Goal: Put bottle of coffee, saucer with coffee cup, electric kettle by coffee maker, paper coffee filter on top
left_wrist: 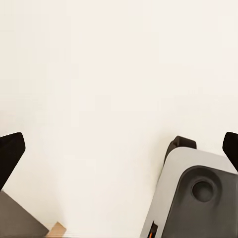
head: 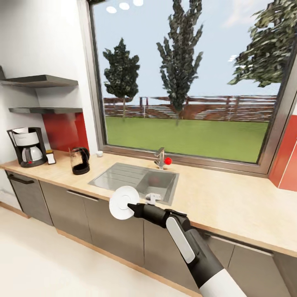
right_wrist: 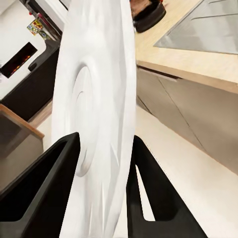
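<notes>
Right hand (head: 133, 208): clamped on the saucer (head: 123, 202), held on edge in front of the counter's (head: 214, 202) front edge, by the sink (head: 136, 178).
Left hand (left_wrist: 119, 148): fingers (left_wrist: 10, 151) apart, nothing between them.
Coffee maker (head: 27, 146): far left end of the counter.
Electric kettle (head: 80, 160): left of the sink.
Coffee cup (head: 99, 154): at the counter's back edge.
</notes>
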Motion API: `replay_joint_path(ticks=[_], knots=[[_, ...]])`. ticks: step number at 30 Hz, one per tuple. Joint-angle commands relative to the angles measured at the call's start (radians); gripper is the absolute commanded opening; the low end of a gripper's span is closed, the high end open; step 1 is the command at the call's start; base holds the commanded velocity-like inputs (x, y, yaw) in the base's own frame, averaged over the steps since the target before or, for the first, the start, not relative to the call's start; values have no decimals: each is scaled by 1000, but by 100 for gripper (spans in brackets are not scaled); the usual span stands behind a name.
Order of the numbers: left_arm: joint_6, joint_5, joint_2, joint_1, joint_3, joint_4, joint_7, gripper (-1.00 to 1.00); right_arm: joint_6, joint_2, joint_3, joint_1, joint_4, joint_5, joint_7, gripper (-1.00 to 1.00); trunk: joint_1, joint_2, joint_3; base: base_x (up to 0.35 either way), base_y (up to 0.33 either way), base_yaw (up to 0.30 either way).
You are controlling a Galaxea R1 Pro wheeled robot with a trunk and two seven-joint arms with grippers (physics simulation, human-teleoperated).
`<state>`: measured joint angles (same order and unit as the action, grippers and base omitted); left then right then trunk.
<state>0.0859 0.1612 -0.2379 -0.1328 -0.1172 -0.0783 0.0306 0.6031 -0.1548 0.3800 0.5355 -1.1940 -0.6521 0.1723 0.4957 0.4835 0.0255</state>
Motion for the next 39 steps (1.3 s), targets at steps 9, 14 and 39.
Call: replay_joint_path(ticks=[9, 14, 39], knots=[[2, 3, 0, -1, -6, 0, 3, 100, 4, 0, -1, 0, -1, -4, 2, -100, 0, 1, 1, 0, 0, 268], [2, 4, 0, -1, -6, 0, 3, 100, 4, 0, -1, 0, -1, -4, 2, -100, 0, 1, 1, 0, 0, 277], [2, 3, 2, -1, -7, 2, 3, 100, 4, 0, -1, 0, -1, -4, 2, -100, 0, 1, 1, 73, 58, 277]])
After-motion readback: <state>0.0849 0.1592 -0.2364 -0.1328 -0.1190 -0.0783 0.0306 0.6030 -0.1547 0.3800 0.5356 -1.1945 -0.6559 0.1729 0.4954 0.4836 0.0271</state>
